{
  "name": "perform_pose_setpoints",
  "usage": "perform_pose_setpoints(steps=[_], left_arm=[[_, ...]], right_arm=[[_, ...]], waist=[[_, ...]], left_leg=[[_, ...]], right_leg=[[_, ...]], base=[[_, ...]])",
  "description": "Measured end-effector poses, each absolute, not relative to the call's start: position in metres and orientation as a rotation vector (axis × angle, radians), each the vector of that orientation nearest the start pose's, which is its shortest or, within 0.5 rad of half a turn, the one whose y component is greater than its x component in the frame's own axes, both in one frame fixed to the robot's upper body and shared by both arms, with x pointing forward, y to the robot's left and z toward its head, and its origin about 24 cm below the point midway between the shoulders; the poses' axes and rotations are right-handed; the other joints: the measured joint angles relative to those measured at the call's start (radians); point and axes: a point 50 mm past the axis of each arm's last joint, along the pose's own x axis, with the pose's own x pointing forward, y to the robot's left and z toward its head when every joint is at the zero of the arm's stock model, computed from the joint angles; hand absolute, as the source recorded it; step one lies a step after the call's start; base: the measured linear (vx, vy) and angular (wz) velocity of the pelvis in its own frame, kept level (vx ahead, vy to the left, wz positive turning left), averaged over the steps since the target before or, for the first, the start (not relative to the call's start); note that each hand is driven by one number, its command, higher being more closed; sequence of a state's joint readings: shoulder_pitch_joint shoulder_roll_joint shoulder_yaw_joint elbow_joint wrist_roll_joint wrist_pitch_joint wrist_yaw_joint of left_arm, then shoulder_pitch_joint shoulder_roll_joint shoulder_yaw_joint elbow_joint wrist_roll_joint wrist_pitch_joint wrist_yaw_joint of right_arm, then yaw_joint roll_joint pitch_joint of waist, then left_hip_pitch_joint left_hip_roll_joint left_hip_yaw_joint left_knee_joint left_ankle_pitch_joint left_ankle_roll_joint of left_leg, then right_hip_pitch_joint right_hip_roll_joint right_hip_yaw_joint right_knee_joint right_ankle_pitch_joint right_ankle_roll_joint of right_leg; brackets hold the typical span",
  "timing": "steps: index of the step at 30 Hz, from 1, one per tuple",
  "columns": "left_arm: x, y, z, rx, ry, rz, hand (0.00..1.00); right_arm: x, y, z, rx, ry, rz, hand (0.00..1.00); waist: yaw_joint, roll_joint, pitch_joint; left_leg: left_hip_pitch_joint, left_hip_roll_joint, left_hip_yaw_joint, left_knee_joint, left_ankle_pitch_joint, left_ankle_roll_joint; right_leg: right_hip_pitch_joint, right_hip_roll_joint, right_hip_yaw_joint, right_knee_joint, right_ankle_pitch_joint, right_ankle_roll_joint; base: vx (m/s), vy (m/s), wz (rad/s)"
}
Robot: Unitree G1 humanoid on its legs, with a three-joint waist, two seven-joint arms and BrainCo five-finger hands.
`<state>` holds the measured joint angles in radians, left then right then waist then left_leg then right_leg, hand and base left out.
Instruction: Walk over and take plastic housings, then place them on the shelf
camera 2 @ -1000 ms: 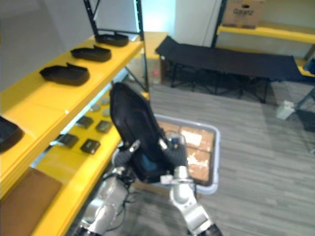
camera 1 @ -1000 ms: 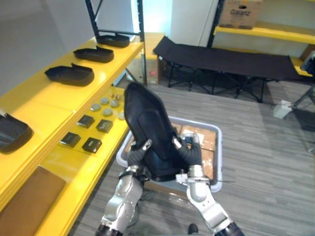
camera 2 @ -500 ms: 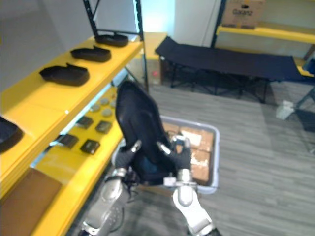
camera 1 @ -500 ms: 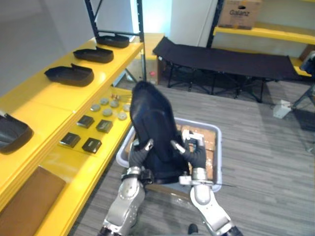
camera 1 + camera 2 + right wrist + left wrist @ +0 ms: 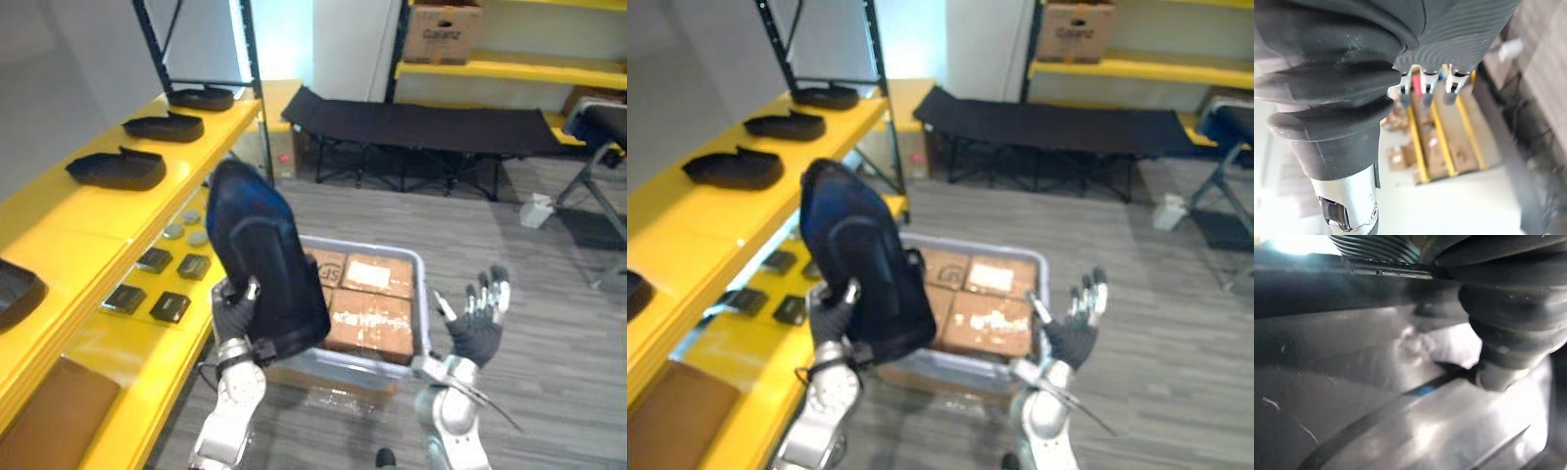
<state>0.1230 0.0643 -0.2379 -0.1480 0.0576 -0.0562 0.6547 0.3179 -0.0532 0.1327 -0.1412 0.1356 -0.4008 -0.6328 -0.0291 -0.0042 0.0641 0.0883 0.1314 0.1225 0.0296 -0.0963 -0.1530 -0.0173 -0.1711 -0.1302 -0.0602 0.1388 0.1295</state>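
The left hand (image 5: 235, 311) holds a big black housing (image 5: 263, 250). Its thumb and fingers are curled round the low end of it. The housing stands up tall and leans a bit. It is in the air over the left edge of a grey bin (image 5: 423, 294). Brown boxes (image 5: 374, 315) lie flat in the bin. The bin sits on the floor (image 5: 549, 294), just beside the yellow shelf (image 5: 69, 225).

The right hand (image 5: 477, 328) is up in the air past the right edge of the bin. Its fingers are straight and spread wide, and it holds nothing. It is well apart from the housing.

On the top board of the shelf, more black housings (image 5: 116, 168) lie in a row toward the far end. The rim of one more (image 5: 15, 292) shows near the close end. Small dark square pieces (image 5: 155, 259) and little round grey ones (image 5: 174, 231) lie on the lower board near its front edge. A black folding bed (image 5: 421, 122) stands on the floor at the back.
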Motion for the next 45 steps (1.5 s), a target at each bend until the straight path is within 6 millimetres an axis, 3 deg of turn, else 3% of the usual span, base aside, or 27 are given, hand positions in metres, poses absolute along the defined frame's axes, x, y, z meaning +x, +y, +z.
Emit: perform_pose_setpoints(steps=[7,12,16,21,25,27,28,32,36,43,45], left_arm=[[0.212,0.142,0.061,0.000,-0.192,0.420,1.00],[0.212,0.139,0.062,-0.014,-0.199,0.390,1.00],[0.208,0.145,0.061,-0.022,-0.211,0.422,1.00],[0.196,0.170,0.076,-0.020,-0.284,0.593,1.00],[0.180,0.198,0.093,-0.027,-0.359,0.762,1.00],[0.171,0.210,0.092,-0.070,-0.348,0.835,1.00],[0.163,0.216,0.090,-0.115,-0.328,0.881,1.00],[0.146,0.228,0.087,-0.167,-0.302,0.944,1.00],[0.139,0.232,0.084,-0.191,-0.282,0.939,1.00],[0.136,0.234,0.081,-0.205,-0.262,0.932,1.00],[0.138,0.231,0.076,-0.257,-0.242,0.913,1.00]], right_arm=[[0.136,-0.221,-0.027,0.226,0.182,-0.823,0.00],[0.126,-0.217,-0.044,0.252,0.276,-0.798,0.00],[0.130,-0.212,-0.045,0.268,0.270,-0.726,0.00],[0.143,-0.201,-0.040,0.241,0.235,-0.584,0.00],[0.167,-0.186,-0.028,0.181,0.168,-0.418,0.00],[0.181,-0.176,-0.021,0.185,0.133,-0.346,0.00],[0.191,-0.168,-0.015,0.187,0.107,-0.292,0.00],[0.207,-0.143,-0.004,0.162,0.064,-0.172,0.00],[0.219,-0.126,0.002,0.124,0.042,-0.098,0.00],[0.228,-0.123,0.004,0.109,0.045,-0.040,0.00],[0.220,-0.129,-0.004,0.104,0.077,-0.044,0.00]], waist=[[-0.022,0.008,0.016],[-0.040,0.015,0.029],[-0.037,0.010,0.040],[-0.023,0.014,0.053],[0.019,0.020,0.055],[0.034,0.023,0.063],[0.059,0.025,0.067],[0.105,0.009,0.074],[0.129,0.000,0.076],[0.123,-0.002,0.103],[0.110,0.005,0.125]], left_leg=[[0.018,0.012,0.047,0.016,-0.034,-0.004],[0.020,0.013,0.049,0.015,-0.036,-0.006],[0.025,0.012,0.043,0.015,-0.037,-0.005],[0.012,0.012,-0.026,0.017,-0.038,-0.001],[-0.021,0.001,-0.095,0.023,-0.025,0.002],[-0.020,-0.012,-0.139,0.021,-0.019,0.004],[-0.020,-0.020,-0.156,0.022,-0.018,0.005],[-0.025,-0.036,-0.222,0.016,-0.013,0.012],[-0.037,-0.039,-0.245,0.023,-0.012,0.013],[-0.086,-0.034,-0.220,0.110,-0.013,0.012],[-0.108,-0.016,-0.076,0.141,-0.001,0.030]], right_leg=[[0.000,0.016,0.043,-0.003,0.003,0.005],[0.000,0.017,0.045,-0.005,0.003,0.005],[0.010,0.015,0.040,-0.005,0.002,0.007],[0.048,0.008,-0.030,-0.007,-0.016,0.009],[0.067,-0.005,-0.099,-0.011,-0.023,0.015],[0.092,-0.018,-0.140,-0.011,-0.028,0.021],[0.106,-0.026,-0.165,-0.011,-0.030,0.023],[0.145,-0.041,-0.231,-0.003,-0.055,0.029],[0.141,-0.046,-0.255,0.026,-0.078,0.031],[0.153,-0.047,-0.310,0.067,-0.112,0.024],[0.196,-0.049,-0.381,0.065,-0.118,0.019]], base=[[0.02,0.020,-0.19],[0.00,0.004,-0.02],[-0.01,0.006,0.05],[-0.01,-0.001,0.35],[0.02,0.000,0.53],[0.05,0.024,0.64],[0.02,0.030,0.49],[0.02,0.019,0.52],[0.01,0.017,0.19],[-0.01,0.003,0.23],[-0.06,-0.003,0.80]])
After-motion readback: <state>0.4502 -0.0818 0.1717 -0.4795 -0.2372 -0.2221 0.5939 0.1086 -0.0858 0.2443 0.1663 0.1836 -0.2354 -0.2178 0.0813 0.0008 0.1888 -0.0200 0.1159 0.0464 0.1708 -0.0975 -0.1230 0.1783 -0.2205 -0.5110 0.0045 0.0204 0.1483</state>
